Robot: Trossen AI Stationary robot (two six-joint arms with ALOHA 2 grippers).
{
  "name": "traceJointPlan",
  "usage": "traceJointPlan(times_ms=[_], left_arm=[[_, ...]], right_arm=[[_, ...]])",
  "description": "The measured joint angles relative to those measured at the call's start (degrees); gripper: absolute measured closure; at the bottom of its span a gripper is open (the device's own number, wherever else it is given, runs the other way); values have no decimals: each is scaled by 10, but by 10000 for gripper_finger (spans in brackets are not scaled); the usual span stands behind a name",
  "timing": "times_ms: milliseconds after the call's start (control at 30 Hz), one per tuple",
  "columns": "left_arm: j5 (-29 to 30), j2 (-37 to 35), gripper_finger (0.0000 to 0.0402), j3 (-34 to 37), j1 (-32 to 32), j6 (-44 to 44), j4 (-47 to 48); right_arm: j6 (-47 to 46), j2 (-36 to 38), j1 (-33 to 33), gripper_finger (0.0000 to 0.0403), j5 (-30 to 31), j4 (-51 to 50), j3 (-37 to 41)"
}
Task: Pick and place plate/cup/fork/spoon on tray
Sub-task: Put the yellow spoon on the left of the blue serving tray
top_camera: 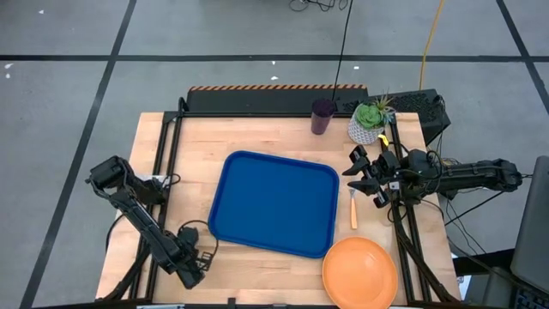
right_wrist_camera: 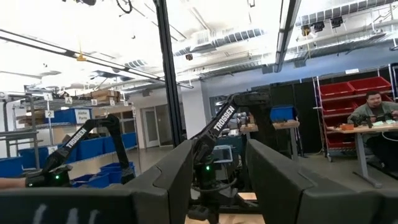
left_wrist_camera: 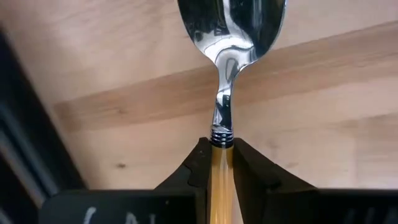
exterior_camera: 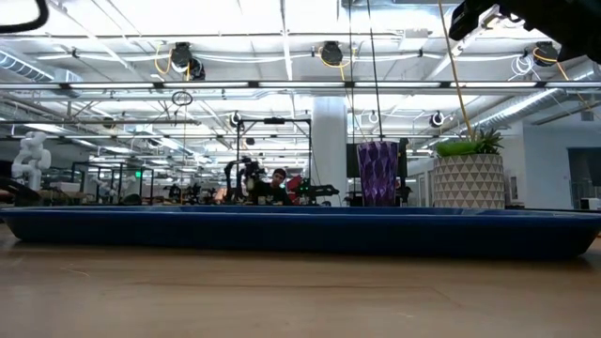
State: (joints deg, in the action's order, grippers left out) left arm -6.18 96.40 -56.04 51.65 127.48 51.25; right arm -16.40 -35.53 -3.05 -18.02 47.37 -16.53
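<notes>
We note the left gripper [left_wrist_camera: 222, 163] low at the table's near-left corner, fingers clamped on the spoon [left_wrist_camera: 229, 37] handle, bowl jutting ahead over bare wood. The right gripper [top_camera: 364, 172] hovers with fingers parted, empty, the fork [top_camera: 352, 209] just below-beside it on the table.

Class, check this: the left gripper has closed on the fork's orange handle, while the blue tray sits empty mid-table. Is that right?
One error: the left gripper grips the spoon, not the fork. The left wrist view shows a rounded bowl. The tray is indeed empty.
</notes>
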Motion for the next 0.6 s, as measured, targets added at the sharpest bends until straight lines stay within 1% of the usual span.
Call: traceJointPlan(times_ms=[133, 233, 433, 600], left_arm=[[-5, -3, 361, -1, -18, -29, 0], [0, -17, 361, -2, -43, -59, 12], [39, -60, 361, -3, -115, -144, 42], [97, -101, 361, -3, -192, -242, 62]], right_arm=[[0, 0, 0, 259, 0, 1, 0], [0, 0, 0, 259, 1, 5, 0], [0, 0, 0, 259, 2, 11, 0], [0, 0, 0, 259, 2, 11, 0]])
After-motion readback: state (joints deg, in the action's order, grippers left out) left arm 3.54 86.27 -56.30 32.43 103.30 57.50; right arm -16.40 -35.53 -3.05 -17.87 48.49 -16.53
